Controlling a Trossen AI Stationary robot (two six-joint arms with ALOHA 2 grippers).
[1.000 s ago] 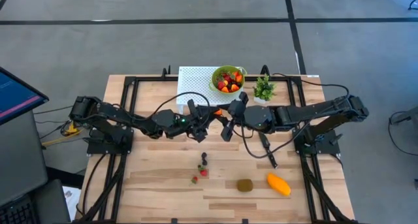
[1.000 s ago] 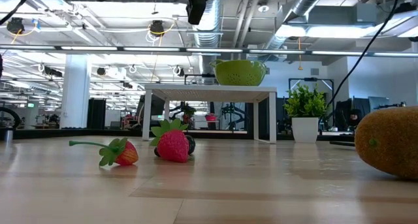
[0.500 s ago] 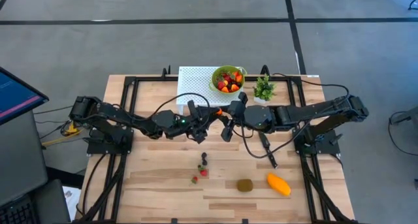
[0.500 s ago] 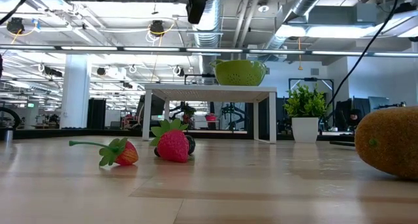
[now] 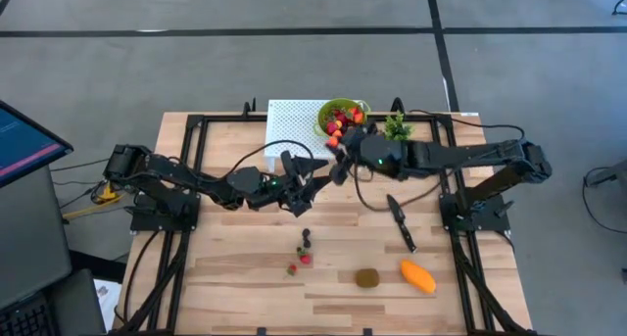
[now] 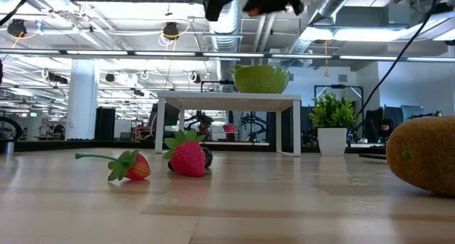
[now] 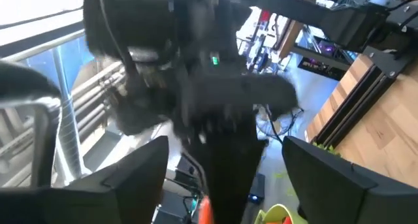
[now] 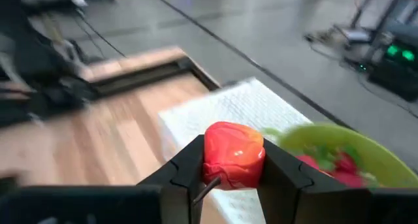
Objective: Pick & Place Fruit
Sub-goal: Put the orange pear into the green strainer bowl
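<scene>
Your wooden plank table carries a black metal frame, and at its far edge stands a white perforated platform with a round green colander on top, heaped with glossy red and orange fruit.

The right arm reaches across to the colander's near rim. In the right wrist view its gripper has its two dark fingers clamped on a smooth, rounded red-orange fruit, held in the air just short of the colander, above the platform's edge.

The left gripper hangs over the middle of the table, near the platform's front edge. In the left wrist view its flat dark fingers are spread wide with nothing between them; the right arm's blurred black body shows beyond.

On the near part of the table lie the elongated, smooth orange-yellow mango and, just beside it, the fuzzy brown oval kiwi. Left of these sits a small cluster of berries: in the low view a bumpy red strawberry with a green leafy cap, and a smaller one with a long stem. A slim black knife lies flat right of centre, and a small leafy green potted plant stands right of the colander.
</scene>
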